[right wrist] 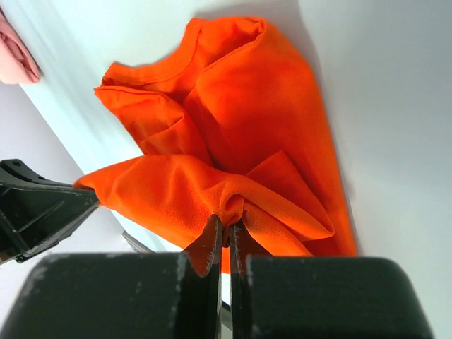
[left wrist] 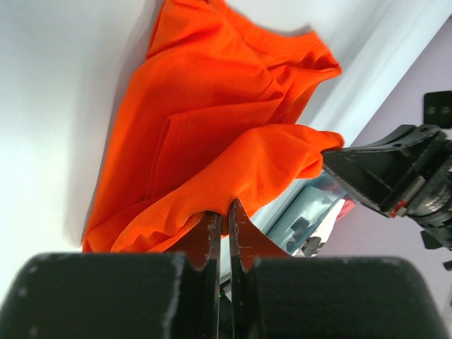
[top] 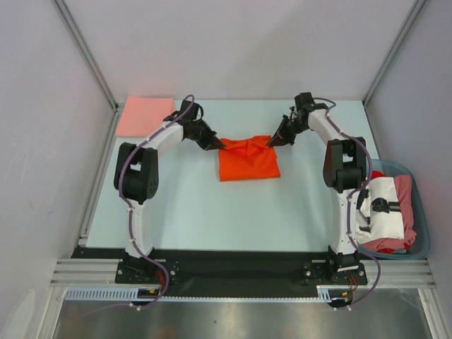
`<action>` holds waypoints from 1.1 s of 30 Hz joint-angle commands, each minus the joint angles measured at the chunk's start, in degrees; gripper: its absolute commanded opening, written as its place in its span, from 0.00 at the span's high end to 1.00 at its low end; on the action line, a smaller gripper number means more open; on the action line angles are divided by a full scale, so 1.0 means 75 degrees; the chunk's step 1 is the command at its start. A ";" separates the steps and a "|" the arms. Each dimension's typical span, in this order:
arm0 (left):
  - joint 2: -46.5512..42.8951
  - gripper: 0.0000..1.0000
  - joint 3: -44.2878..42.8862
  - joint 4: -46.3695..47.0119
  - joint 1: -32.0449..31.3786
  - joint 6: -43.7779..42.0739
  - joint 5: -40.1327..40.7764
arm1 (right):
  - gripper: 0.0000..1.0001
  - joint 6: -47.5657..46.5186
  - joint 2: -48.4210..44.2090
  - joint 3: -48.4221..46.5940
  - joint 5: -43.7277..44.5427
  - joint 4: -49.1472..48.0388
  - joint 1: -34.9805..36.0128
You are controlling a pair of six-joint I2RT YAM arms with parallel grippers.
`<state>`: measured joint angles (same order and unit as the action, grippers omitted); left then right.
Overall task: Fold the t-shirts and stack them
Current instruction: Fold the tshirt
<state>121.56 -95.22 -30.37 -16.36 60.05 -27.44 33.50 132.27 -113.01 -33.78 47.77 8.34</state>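
A bright orange-red t-shirt (top: 247, 162) lies partly folded in the middle of the table, its far edge lifted. My left gripper (top: 221, 145) is shut on the far left corner, and in the left wrist view the cloth (left wrist: 205, 106) bunches between the tips of that gripper (left wrist: 226, 210). At the far right corner my right gripper (top: 269, 143) is also shut, a fold of the shirt (right wrist: 233, 106) pinched in it (right wrist: 227, 223). The raised edge sags between the two grippers. A pale salmon-pink t-shirt (top: 145, 115) lies folded flat at the far left corner.
A translucent blue-green tub (top: 422, 212) stands at the right edge beside the right arm's base, holding crumpled white (top: 385, 205) and pink (top: 405, 194) shirts. White walls with metal frame posts enclose the table on three sides.
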 commanded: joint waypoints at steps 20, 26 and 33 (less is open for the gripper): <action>0.1745 0.86 -0.2303 0.0909 0.0506 0.0630 -0.0783 | 0.84 0.1018 0.1079 -0.1290 -0.0851 -0.0697 -0.0467; 0.1711 0.57 -0.2818 0.0280 0.0506 -0.0221 -0.0526 | 0.54 0.0597 0.1150 -0.1759 -0.0618 -0.0358 -0.0654; 0.0306 0.51 -0.3043 -0.0451 0.0272 -0.2251 0.1302 | 0.38 -0.0551 0.0366 -0.1866 0.0179 0.0146 -0.0655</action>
<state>133.03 -116.60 -31.75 -13.19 52.82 -24.49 34.85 140.49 -125.51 -35.44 46.00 3.14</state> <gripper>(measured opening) 0.488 0.606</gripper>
